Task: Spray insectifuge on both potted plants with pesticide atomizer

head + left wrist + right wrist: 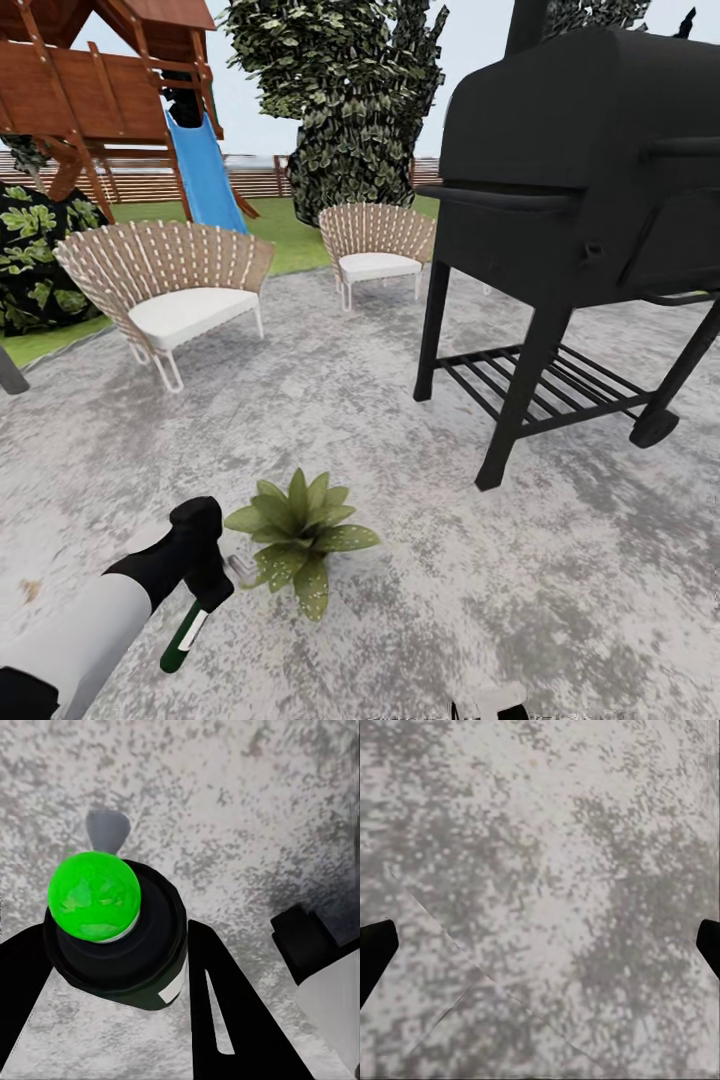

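Here the left gripper [205,590] is clamped around the spray bottle [184,637], with a potted plant [298,538] just beside it; the right gripper's [540,945] fingers are spread wide above the paving [547,832].

One potted plant [300,538] sits on the grey paving [400,600], a single low rosette of speckled leaves. Two wicker chairs [165,285] stand further back, each with one white cushion; the second chair [378,250] is nearer the lawn. One black grill [590,180] stands on four legs, and of its wheels I can see just one [655,428]. One wooden play tower [100,90] carries one blue slide [207,175]. One tall leafy tree [350,90] rises behind the chairs, and one dark bush [35,255] sits at the lawn's edge. One pesticide atomizer [185,632] is held in one pincer, the left pincer [200,585].
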Robot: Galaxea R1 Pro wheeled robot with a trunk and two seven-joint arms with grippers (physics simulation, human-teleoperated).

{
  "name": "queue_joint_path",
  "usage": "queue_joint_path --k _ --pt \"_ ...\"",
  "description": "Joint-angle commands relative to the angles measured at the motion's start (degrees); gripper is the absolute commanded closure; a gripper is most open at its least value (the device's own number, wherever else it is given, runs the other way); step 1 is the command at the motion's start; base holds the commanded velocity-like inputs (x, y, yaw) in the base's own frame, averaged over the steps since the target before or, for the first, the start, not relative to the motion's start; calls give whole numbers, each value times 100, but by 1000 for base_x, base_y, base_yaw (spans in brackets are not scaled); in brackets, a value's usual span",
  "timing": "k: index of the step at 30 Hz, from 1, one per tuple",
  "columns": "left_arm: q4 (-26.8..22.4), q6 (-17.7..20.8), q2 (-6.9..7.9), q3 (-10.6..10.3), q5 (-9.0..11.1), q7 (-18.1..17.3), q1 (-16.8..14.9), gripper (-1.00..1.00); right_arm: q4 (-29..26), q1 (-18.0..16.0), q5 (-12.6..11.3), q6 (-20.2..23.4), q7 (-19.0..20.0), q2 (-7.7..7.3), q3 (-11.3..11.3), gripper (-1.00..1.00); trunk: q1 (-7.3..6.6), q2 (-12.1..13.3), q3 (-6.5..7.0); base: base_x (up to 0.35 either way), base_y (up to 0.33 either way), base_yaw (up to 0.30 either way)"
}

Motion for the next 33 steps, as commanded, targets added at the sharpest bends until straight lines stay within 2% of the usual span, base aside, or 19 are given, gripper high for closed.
queue_joint_path --k 1,8,29,33 --pt "-13 31 -16 -25 -54 -55 -5 100 8 -5 60 -15 -25 3 -46 -100 -1 -2 -5 -13 0 -274" --pt "-13 36 -55 -26 -65 -43 -13 100 8 -5 60 -15 -34 3 -46 -100 -1 -2 -5 -2 0 -39" --pt "70 60 -35 -5 -65 57 70 100 16 -5 60 -15 -34 3 -46 -100 -463 840 372 0 0 0" --pt "37 45 -33 130 -63 62 75 100 16 -5 60 -15 -34 3 -46 -100 -463 840 372 0 0 0"
